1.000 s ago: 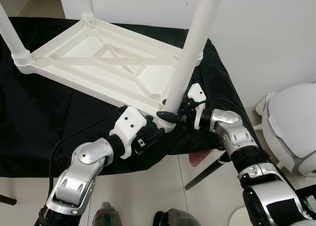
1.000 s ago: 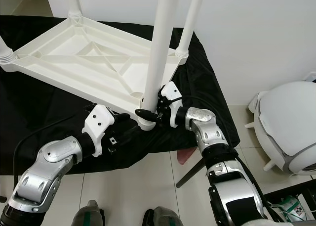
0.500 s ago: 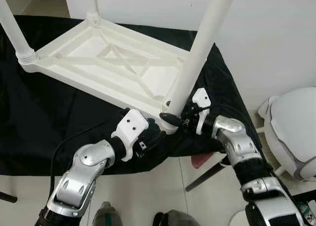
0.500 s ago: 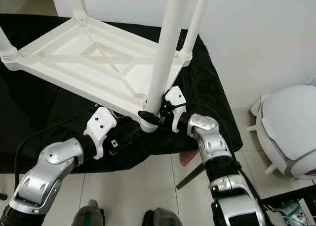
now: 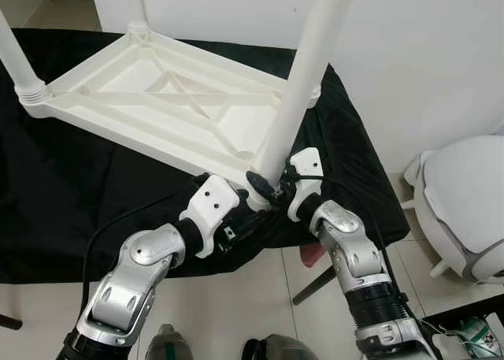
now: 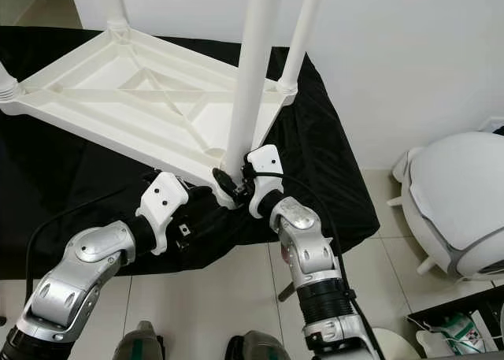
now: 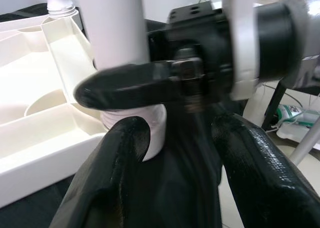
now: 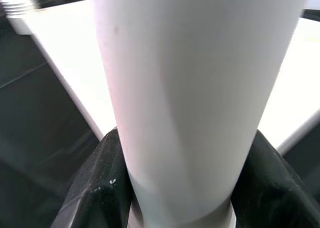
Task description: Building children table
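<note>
— Lying upside down on the black cloth [image 5: 71,187] that covers the desk, the white children's table [image 5: 150,100] shows its ribbed underside, doesn't it?

— Yes, and its legs stand up from the corners. The near leg [image 5: 303,76] rises from the corner socket [image 7: 150,130] at the desk's front edge, closest to the robot.

— And the right end effector [image 5: 264,185]?

— It is clamped on that near leg just above the socket. In the right wrist view a black finger [image 8: 95,188] sits on either side of the white tube, both pressed against it.

— What about the left end effector [image 7: 175,158]?

— It sits just beside that same corner, low against the cloth at the desk's edge. In its wrist view the two black fingers [image 7: 117,173] are spread apart with nothing between them, one tip near the socket.

— Anything around the desk?

— A white wall [image 5: 417,53] behind it, a tiled floor [image 5: 260,297] below, and a rounded white appliance [image 5: 472,194] on the floor off to the robot's right.
</note>
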Tool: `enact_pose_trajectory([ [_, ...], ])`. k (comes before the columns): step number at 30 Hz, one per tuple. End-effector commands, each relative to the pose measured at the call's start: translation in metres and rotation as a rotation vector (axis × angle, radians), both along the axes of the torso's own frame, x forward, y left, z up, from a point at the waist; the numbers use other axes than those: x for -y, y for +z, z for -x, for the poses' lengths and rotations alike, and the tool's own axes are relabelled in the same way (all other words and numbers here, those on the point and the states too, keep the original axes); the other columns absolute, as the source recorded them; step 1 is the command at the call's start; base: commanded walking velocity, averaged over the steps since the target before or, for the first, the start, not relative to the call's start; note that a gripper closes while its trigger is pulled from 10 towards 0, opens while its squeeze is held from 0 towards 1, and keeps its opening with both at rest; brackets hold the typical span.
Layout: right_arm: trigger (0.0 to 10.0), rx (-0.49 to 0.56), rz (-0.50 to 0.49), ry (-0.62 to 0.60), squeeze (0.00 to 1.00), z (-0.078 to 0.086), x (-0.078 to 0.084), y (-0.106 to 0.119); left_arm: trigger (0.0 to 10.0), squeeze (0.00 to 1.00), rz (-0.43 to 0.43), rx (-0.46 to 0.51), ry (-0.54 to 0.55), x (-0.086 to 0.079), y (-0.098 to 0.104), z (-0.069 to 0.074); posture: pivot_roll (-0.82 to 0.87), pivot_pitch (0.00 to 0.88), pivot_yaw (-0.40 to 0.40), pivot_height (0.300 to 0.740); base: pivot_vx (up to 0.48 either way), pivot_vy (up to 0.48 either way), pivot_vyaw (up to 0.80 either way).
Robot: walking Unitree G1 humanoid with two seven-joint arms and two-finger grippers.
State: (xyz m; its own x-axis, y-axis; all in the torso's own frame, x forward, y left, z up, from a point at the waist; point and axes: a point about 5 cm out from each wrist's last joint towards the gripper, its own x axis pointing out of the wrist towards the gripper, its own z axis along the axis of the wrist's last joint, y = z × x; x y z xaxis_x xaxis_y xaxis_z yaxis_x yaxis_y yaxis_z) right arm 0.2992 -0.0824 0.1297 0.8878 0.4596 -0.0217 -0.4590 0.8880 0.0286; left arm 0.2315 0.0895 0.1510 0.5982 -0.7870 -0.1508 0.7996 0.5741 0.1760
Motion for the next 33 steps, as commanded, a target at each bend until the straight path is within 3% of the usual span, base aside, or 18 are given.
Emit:
enact_pose_trajectory([
  [1,10.0,-0.012,0.02,-0.203,0.0,-0.004,0.023,0.0,10.0,0.0,0.002,-0.003,-0.005,0.002,-0.001,0.001,0.04,0.0,-0.099,0.74,0.0,0.0,0.0],
  [10,10.0,-0.022,0.02,-0.241,0.0,-0.002,0.021,0.003,10.0,0.0,0.0,-0.005,-0.008,0.002,-0.001,0.0,0.04,0.0,-0.095,0.74,0.0,0.0,0.0],
  [11,10.0,-0.022,0.0,-0.229,1.0,-0.002,0.02,0.003,10.0,0.0,0.0,-0.002,-0.007,0.002,0.0,0.0,0.04,0.0,-0.095,0.74,0.0,0.0,0.0],
  [17,10.0,-0.007,-0.045,-0.101,1.0,-0.003,0.015,0.011,10.0,0.0,0.0,0.0,-0.003,0.002,0.0,-0.001,0.05,0.0,-0.095,0.74,0.0,0.0,0.0],
  [22,10.0,0.021,-0.014,0.052,1.0,-0.01,0.028,0.018,10.0,0.0,0.001,0.001,0.003,0.001,0.001,-0.001,0.05,0.0,-0.096,0.74,0.0,0.0,0.0],
  [23,10.0,0.038,0.029,0.118,0.0,-0.011,0.033,0.018,10.0,0.0,0.002,0.002,0.006,0.0,0.001,-0.001,0.05,0.002,-0.096,0.74,0.0,0.0,0.0],
  [25,10.0,0.032,0.055,0.256,0.0,-0.011,0.04,0.018,10.0,0.0,0.002,0.004,0.01,-0.001,0.001,-0.002,0.04,0.004,-0.094,0.74,0.0,0.0,0.0],
  [28,10.0,0.028,0.1,0.351,0.0,-0.011,0.044,0.017,10.0,0.0,0.002,0.005,0.011,-0.001,0.002,-0.003,0.04,0.007,-0.091,0.74,0.0,0.0,0.0],
  [30,10.0,0.028,0.1,0.351,0.0,-0.011,0.044,0.017,10.0,0.0,0.002,0.005,0.011,-0.001,0.002,-0.003,0.04,0.007,-0.091,0.74,0.0,0.0,0.0],
  [33,10.0,0.038,0.176,0.524,0.0,-0.013,0.04,0.012,10.0,0.0,0.005,0.008,0.013,0.0,0.003,-0.004,0.04,0.009,-0.088,0.74,0.0,0.0,0.0],
])
